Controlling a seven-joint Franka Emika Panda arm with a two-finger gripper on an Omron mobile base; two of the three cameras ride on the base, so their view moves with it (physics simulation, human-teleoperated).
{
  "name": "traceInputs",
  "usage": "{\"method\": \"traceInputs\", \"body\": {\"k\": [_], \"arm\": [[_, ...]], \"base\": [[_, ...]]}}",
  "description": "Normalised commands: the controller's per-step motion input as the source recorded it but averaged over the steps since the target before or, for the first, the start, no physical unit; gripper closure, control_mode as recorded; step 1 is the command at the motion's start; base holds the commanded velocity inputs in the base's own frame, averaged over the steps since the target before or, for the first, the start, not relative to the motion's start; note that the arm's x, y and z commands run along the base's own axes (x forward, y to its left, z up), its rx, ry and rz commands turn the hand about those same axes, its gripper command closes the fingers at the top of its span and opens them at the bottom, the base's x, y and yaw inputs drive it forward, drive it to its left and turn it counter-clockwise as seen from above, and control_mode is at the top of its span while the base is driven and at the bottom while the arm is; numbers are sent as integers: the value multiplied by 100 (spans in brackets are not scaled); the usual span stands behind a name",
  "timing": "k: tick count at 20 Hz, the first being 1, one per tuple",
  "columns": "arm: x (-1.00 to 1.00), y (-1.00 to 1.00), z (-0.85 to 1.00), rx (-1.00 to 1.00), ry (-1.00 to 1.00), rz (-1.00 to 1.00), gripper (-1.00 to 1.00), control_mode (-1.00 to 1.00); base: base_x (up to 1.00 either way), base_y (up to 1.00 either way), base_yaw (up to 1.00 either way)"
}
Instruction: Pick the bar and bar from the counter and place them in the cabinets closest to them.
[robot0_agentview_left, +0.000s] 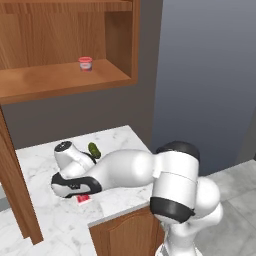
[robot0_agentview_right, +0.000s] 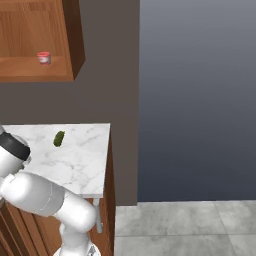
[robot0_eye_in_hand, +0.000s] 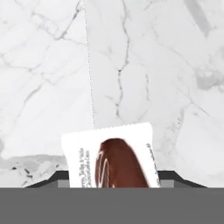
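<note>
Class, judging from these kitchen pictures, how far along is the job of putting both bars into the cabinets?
Done: nothing; the cabinet shelf holds just a red jar. In hand: the gripper is low on the counter, straddling the white bar. Left: lift and shelve it, then the other bar.

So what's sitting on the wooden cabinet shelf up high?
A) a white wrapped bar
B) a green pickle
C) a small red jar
C: the small red jar stands on the brown wooden cabinet shelf, while the green pickle-like oval lies below on the white marble counter.
</note>
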Motion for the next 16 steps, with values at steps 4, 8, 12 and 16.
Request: {"method": "traceInputs", "body": {"k": [4,8,12,16], "arm": [[-2,0,57,0,-1,0,100,-100],[-13,-6,58,2,-5,0,100,-100],[-19,-13,56,1,-6,0,100,-100],[-28,-20,57,0,-2,0,100,-100]], "base": [[0,0,0],[0,0,0],[0,0,0],[0,0,0]]}}
